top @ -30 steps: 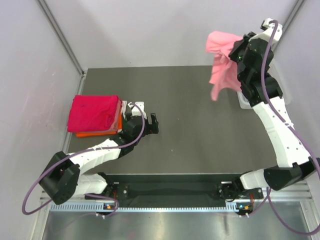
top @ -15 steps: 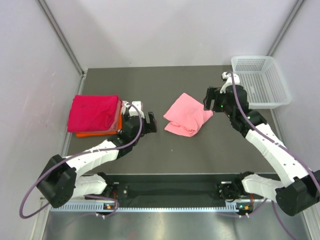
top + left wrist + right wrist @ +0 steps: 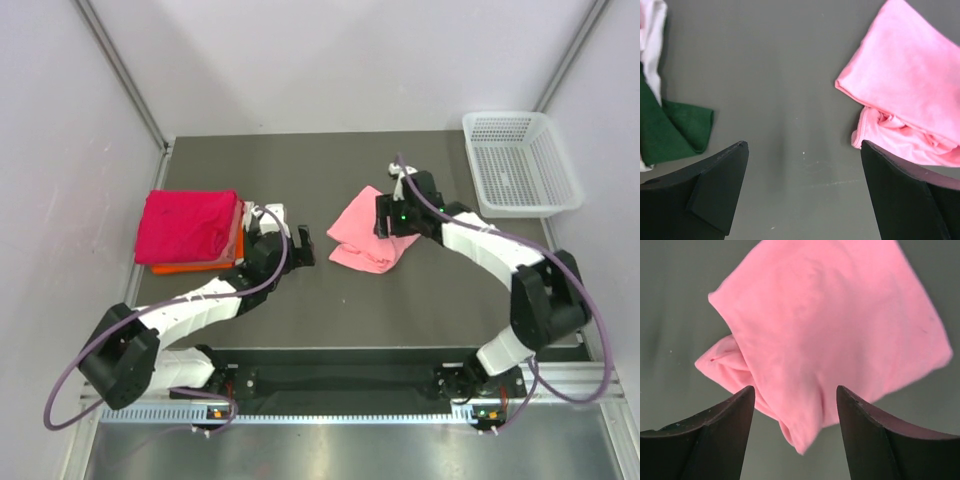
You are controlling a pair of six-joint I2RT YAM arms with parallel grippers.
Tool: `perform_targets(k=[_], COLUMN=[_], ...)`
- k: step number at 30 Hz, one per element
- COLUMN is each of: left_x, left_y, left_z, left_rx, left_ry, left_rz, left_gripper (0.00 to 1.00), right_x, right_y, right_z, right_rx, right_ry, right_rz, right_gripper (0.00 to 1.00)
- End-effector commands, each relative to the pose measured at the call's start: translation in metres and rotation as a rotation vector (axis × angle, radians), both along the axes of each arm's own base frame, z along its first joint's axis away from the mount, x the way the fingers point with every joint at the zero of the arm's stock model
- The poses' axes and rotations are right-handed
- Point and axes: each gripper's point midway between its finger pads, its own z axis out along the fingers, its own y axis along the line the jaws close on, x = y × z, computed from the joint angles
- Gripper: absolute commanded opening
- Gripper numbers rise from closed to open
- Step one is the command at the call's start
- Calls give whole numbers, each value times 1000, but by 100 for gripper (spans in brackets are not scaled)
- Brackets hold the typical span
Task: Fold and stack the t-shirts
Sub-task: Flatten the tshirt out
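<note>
The right gripper (image 3: 794, 392) hung spread over the crumpled pink t-shirt (image 3: 830, 325) on the tabletop (image 3: 440, 290). The left gripper (image 3: 804, 146), also spread, had that shirt ahead to its right.

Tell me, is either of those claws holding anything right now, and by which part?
Nothing is held. The right gripper hangs open over the pink t-shirt without pinching it, and the left gripper is open too, gripping nothing.

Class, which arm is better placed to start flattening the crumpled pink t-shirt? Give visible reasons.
Right. The right gripper, open, is directly over the pink t-shirt; the left gripper, also open, is beside it, over bare table.
</note>
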Motion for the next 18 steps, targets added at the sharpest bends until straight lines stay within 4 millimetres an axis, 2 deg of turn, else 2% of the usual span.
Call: perform_targets(k=[1,5,10,14,16,18], left_x=[6,7,11,11,12,11], left_y=[14,18,16,5,-4,-9], left_z=[25,19,10,9,6,-3], left_rx=[-87,-123,-123,-129,-137,-133], left_ry=[-84,-50,1,3,24,60], left_rz=[88,116,104,43,1,-15], left_gripper=[99,99,98,99,98,98], right_x=[19,32,34,32,38,37], right_y=[44,61,82,99,104,107], right_z=[19,2,-19,-31,-27,-39], right_rx=[46,21,-55,-93,-129,-161], right_ry=[-58,-27,6,8,-21,-3], right_rz=[99,104,141,188,195,211], right_gripper=[66,66,65,66,66,65])
